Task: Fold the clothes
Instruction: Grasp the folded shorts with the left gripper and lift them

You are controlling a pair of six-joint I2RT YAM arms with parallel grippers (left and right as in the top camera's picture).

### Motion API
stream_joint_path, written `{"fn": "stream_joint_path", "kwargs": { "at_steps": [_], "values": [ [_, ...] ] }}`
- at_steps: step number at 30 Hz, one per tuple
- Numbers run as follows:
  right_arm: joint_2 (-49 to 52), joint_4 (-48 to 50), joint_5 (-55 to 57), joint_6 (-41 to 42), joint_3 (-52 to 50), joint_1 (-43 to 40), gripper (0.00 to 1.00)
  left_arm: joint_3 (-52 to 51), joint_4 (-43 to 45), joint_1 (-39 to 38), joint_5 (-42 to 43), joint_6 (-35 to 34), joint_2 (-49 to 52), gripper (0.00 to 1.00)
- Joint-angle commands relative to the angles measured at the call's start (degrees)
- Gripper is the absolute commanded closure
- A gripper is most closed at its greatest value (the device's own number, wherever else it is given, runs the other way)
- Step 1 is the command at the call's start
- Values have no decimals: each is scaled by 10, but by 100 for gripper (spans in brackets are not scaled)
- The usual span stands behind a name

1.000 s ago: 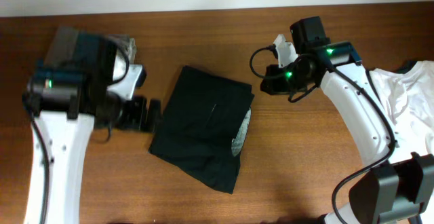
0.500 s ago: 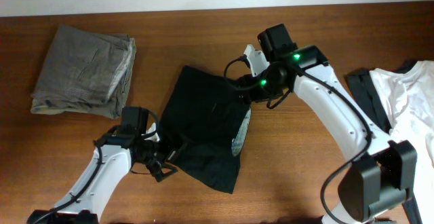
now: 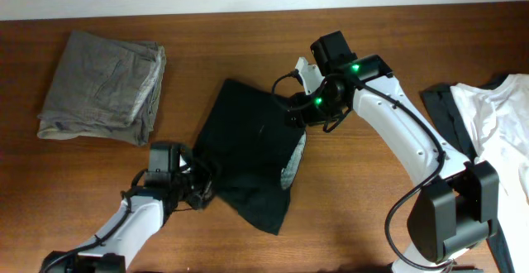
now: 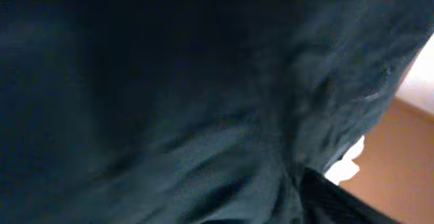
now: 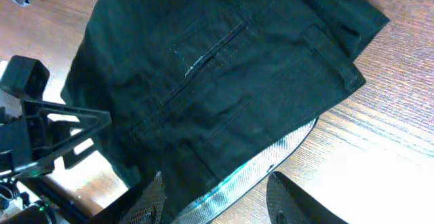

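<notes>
The black shorts (image 3: 248, 153) lie roughly flat in the middle of the table (image 3: 331, 223), already doubled over once, with a pale strip of lining showing along the right edge. The folded grey garment (image 3: 103, 87) sits well apart at the upper left, and the white shirt (image 3: 496, 124) waits at the far right.

You look to be setting up the next fold of the shorts with both arms. Your right gripper (image 3: 296, 114) is over the upper right corner. In its wrist view the fingers (image 5: 154, 195) stand apart with nothing pinched between them. Your left gripper (image 3: 201, 192) is at the lower left edge. Its camera shows mostly dark cloth, so you cannot tell whether those jaws have caught the fabric.

Next, get 2 firm pinches on the edges before lifting, and take every layer so the fold stays square.
</notes>
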Motion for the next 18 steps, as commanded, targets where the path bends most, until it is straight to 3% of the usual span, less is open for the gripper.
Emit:
{"fn": "stream_joint_path", "kwargs": {
  "at_steps": [1,2,4,6,8,10,12,14,18],
  "values": [
    [5,3,26,-8,0,2,47,-12,65,-1,-45,13,33,66],
    [6,3,33,-8,0,2,47,-12,117,4,-56,47,58,71],
    [10,5,33,-8,0,2,46,-10,191,22,-56,97,87,73],
    [19,17,33,-8,-4,2,46,18,192,56,-54,209,95,72],
    [39,21,31,-8,-4,2,47,55,132,81,-34,273,95,64],
    [70,23,23,-6,-5,2,57,94,64,93,14,331,95,40],
    [124,33,15,21,-5,2,83,111,16,93,90,348,95,17],
    [172,40,15,64,-5,0,95,111,-22,92,117,348,95,14],
    [229,40,-1,96,-5,0,96,104,-107,92,97,336,99,6]
  ]
}}
